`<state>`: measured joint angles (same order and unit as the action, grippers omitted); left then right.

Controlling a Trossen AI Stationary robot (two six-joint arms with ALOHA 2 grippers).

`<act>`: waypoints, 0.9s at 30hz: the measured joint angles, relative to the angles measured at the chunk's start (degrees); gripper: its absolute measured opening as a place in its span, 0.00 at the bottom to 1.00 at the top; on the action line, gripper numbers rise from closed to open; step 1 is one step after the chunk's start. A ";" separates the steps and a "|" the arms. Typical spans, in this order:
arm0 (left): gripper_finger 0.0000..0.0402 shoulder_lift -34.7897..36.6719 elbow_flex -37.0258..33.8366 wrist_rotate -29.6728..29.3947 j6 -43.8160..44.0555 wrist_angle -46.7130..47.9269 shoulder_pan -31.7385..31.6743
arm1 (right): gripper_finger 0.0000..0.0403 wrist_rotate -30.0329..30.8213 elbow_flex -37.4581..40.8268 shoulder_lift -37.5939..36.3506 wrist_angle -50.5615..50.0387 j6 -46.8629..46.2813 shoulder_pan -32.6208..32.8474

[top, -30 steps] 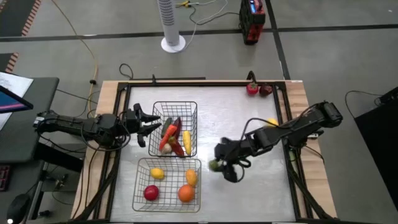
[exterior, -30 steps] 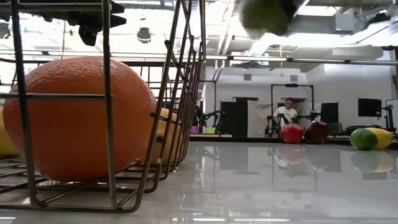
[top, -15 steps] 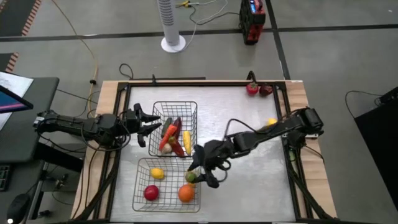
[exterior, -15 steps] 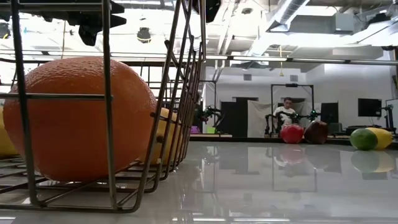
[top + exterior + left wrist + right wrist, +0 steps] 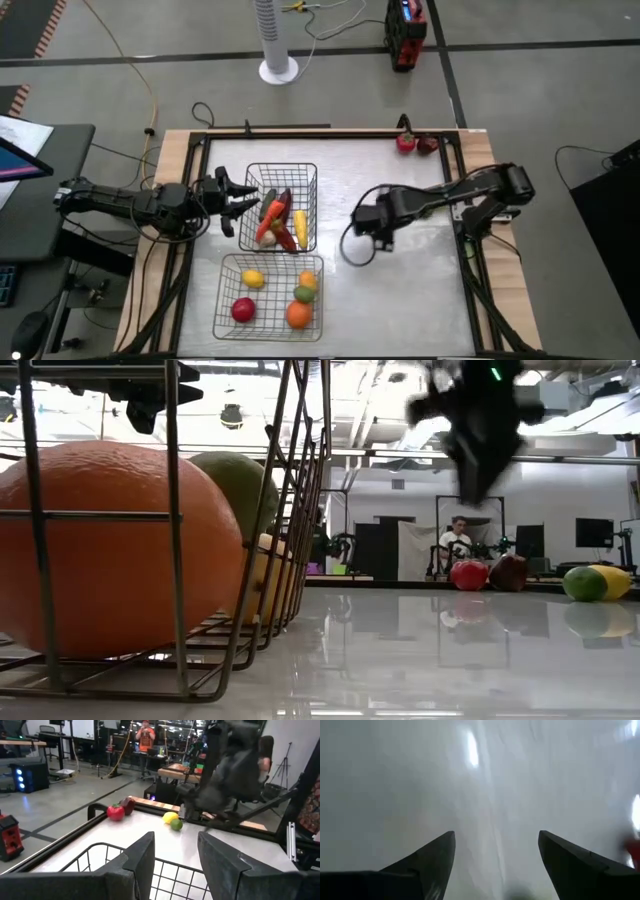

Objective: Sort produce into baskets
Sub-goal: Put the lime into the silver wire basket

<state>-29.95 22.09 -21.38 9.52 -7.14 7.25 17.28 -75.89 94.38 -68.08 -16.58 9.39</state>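
The two wire baskets stand at the table's left: the far basket (image 5: 282, 178) holds several elongated pieces, and the near basket (image 5: 226, 300) holds an orange (image 5: 110, 550), a green round fruit (image 5: 303, 294), a red fruit and yellow ones. My right gripper (image 5: 363, 232) hangs open over the bare table middle, pointing down, with nothing between its fingers (image 5: 495, 835). My left gripper (image 5: 238, 201) waits open and level at the far basket's left rim. A red fruit (image 5: 405, 143) and a dark red one (image 5: 427, 145) lie at the far right corner. A lemon (image 5: 170, 817) and a lime (image 5: 176, 824) lie near the right edge.
A raised dark frame (image 5: 330, 132) runs around the tabletop. My right arm (image 5: 450, 197) reaches in from the right edge, with a cable loop (image 5: 352, 252) below its wrist. Bare white table (image 5: 400, 290) lies right of the baskets. A person sits in the room beyond (image 5: 461, 540).
My right gripper carried the green round fruit toward the table's left, over the near basket's right rim, and let it go. The fruit now lies in that basket beside the orange. The gripper then drew back toward the right and far side and tipped to point down.
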 joint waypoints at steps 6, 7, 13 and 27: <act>0.34 0.00 0.00 -0.34 0.00 -0.09 0.00 | 0.76 -2.37 14.55 -3.84 -4.28 -1.38 -8.84; 0.34 0.00 0.00 -0.35 0.01 -0.09 0.00 | 0.76 -2.67 16.55 -3.92 -4.17 -1.44 -10.61; 0.34 0.00 0.00 -0.37 -0.22 -0.07 0.02 | 0.76 -2.30 24.73 -4.08 -4.38 -1.41 -18.96; 0.34 0.00 0.00 -0.37 -0.24 0.37 0.01 | 0.70 -2.34 31.49 -4.10 -2.92 2.96 -22.32</act>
<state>-29.95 22.09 -21.76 9.28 -6.76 7.26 14.94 -44.40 90.28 -71.00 -13.63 -12.93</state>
